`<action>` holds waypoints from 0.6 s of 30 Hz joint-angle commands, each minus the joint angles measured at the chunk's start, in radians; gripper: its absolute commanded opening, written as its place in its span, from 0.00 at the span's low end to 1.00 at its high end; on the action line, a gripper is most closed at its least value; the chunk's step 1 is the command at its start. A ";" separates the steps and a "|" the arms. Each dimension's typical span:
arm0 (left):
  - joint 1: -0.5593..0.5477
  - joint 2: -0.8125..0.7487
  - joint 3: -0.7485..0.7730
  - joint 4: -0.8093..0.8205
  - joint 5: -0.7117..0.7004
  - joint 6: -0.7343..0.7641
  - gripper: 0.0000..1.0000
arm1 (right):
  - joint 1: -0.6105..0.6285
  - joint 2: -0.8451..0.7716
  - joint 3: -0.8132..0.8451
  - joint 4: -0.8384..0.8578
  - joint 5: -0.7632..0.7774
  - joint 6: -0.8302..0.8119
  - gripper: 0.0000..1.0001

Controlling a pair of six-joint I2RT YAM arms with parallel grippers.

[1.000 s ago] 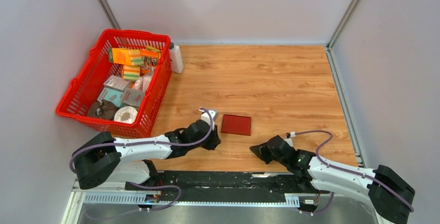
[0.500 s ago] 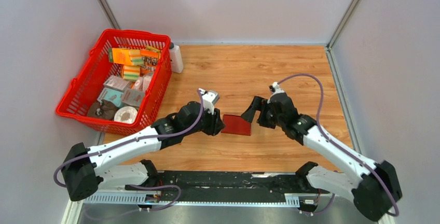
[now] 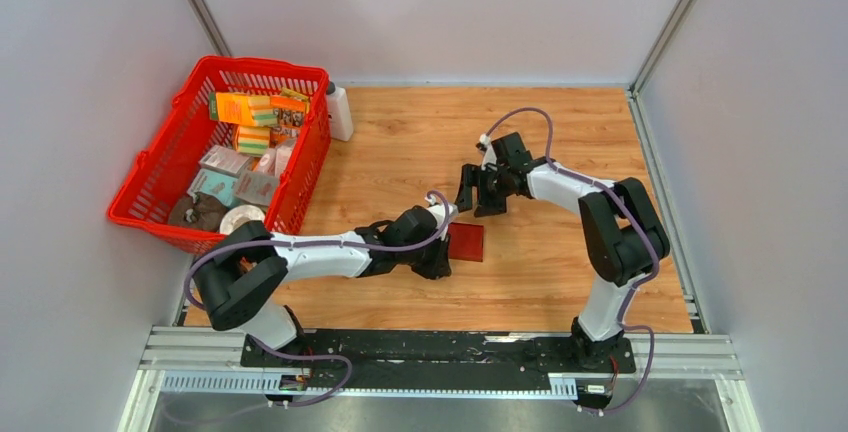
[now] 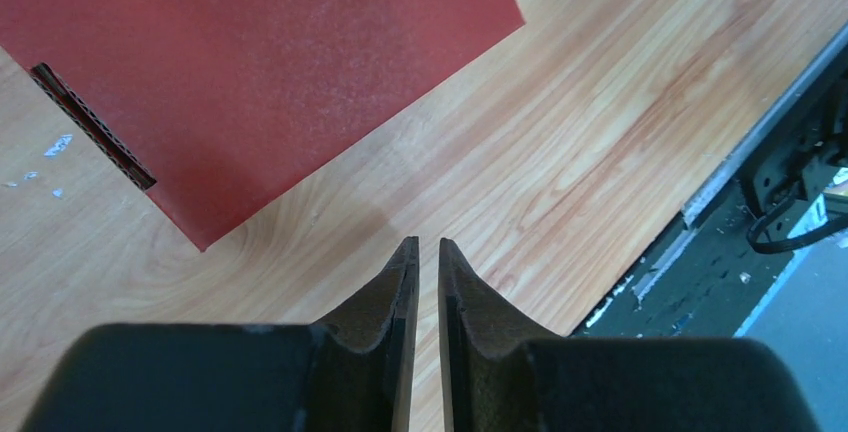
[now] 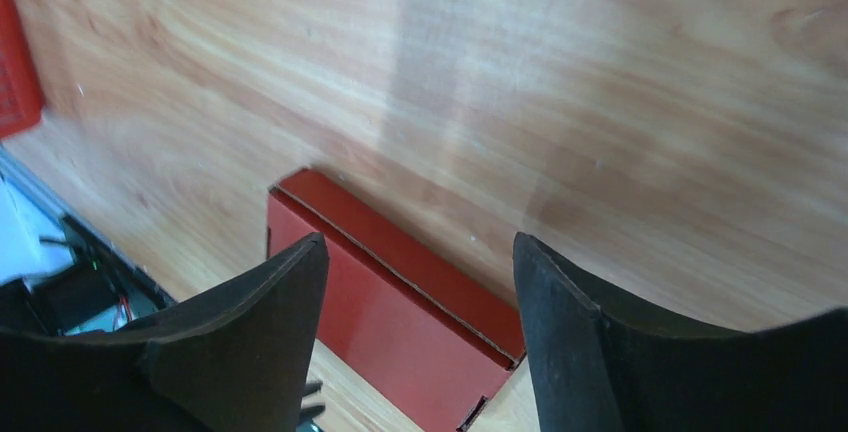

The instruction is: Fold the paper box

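Now, top view: paper box point(image 3: 466, 242) lies flat just beside the left gripper point(image 3: 437, 260); the right gripper point(image 3: 478, 198) is farther off, beyond the far edge.
Left wrist: jaws nearly pressed together, pinching nothing; box ahead-left, long axis slanted.
Right wrist: jaws spread wide, empty; box ahead between them.

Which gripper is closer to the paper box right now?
Left. The left gripper sits just beside the paper box at its left edge, fingertips short of it. The right gripper hangs farther off past its far side, jaws open, touching nothing.
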 commanded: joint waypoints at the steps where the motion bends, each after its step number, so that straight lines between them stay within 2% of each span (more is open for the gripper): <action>1: -0.005 0.041 0.035 0.072 -0.030 -0.035 0.20 | 0.008 0.017 -0.027 0.038 -0.177 -0.058 0.72; 6: 0.006 0.098 0.052 0.054 -0.111 -0.058 0.19 | 0.008 -0.026 -0.150 0.135 -0.236 -0.008 0.72; 12: 0.067 0.131 0.022 0.109 -0.104 -0.088 0.18 | 0.044 -0.108 -0.216 0.133 -0.208 0.015 0.58; 18: 0.073 0.165 0.039 0.151 -0.104 -0.092 0.18 | 0.072 -0.296 -0.276 0.165 -0.191 0.119 0.52</action>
